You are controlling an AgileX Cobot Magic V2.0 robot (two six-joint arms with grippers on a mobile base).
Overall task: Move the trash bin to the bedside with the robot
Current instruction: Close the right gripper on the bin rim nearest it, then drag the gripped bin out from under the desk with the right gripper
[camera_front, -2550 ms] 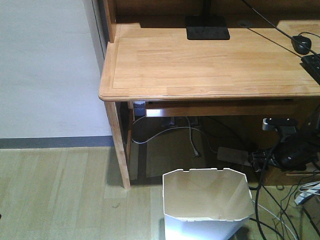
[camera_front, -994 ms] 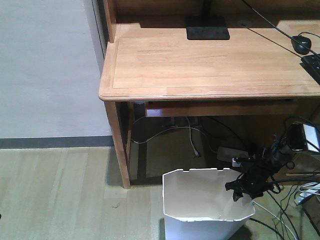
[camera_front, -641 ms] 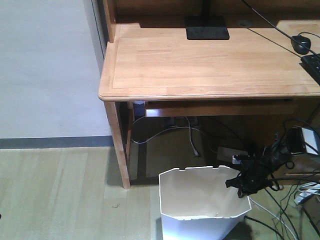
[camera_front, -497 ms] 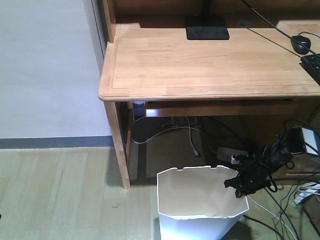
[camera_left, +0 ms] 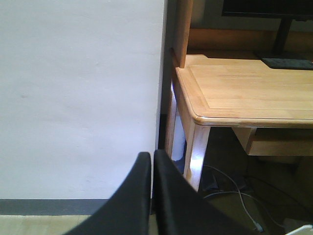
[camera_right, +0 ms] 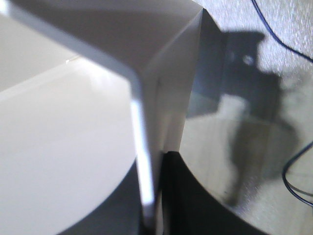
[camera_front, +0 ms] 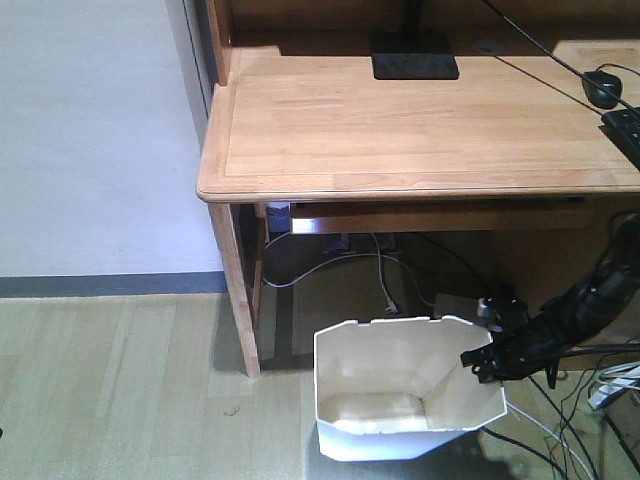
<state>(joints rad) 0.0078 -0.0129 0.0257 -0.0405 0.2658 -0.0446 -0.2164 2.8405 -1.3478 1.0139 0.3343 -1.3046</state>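
White trash bin [camera_front: 392,372], cream inside, tilts with its angular rim clamped by the right pincer [camera_front: 479,367] — left pincer [camera_left: 151,157] closed.

trash bin [camera_front: 400,442]: white outside, plain cream inside.
right gripper [camera_front: 487,363]: black, like the arm behind it.
left gripper [camera_left: 150,196]: glossy black.
desk [camera_front: 400,120], above the right gripper: light honey wood with fine straight grain.
wall [camera_front: 90,130], far left of the right gripper: plain pale grey-white.
skirting strip [camera_front: 100,284]: dark grey.
floor [camera_front: 120,390]: pale beige wood-look planks.
cables [camera_front: 384,278], beyond the right gripper: white and black.
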